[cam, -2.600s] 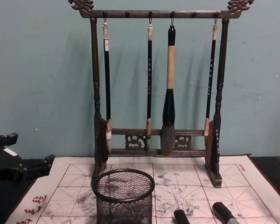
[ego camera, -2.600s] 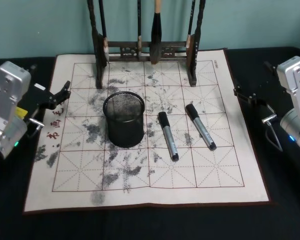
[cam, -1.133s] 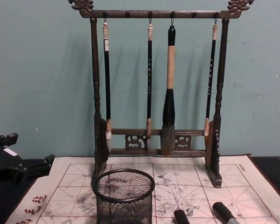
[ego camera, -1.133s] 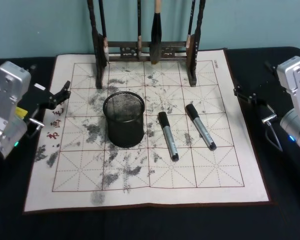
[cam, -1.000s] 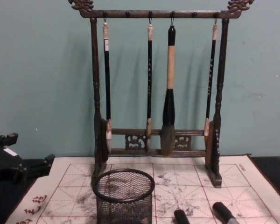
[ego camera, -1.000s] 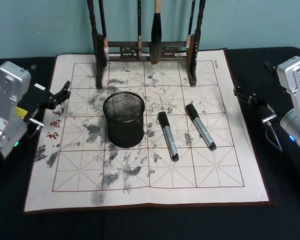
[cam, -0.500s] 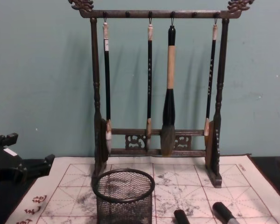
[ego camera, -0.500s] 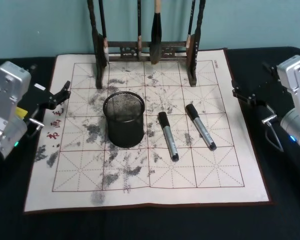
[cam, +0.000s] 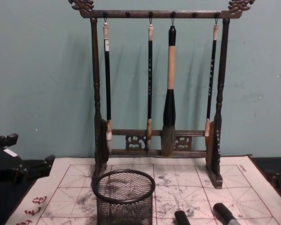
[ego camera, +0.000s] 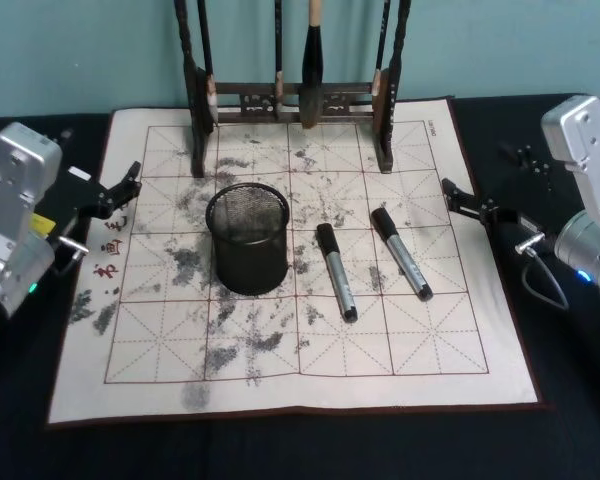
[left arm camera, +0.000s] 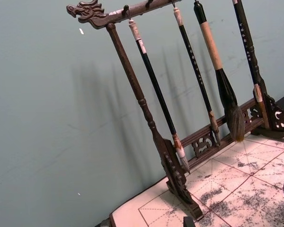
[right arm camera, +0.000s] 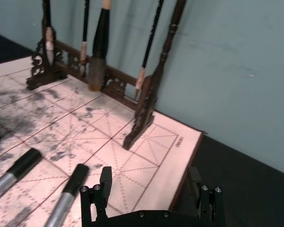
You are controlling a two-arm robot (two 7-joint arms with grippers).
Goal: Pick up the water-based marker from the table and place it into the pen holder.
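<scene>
On an ink-stained grid mat (ego camera: 280,370), right of the pen holder (ego camera: 247,240), lie an inner marker (ego camera: 336,272) and an outer marker (ego camera: 401,253), both black-capped and grey-barrelled. Farther right hovers the right gripper (ego camera: 458,203), fingers spread, apart from both. The left gripper (ego camera: 130,182), also spread, sits left of the holder.

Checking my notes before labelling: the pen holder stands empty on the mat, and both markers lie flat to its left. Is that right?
Not quite: the side is wrong. The head view shows the inner marker and the outer marker lying flat to the right of the pen holder, not to its left. The holder does stand empty on the mat.
</scene>
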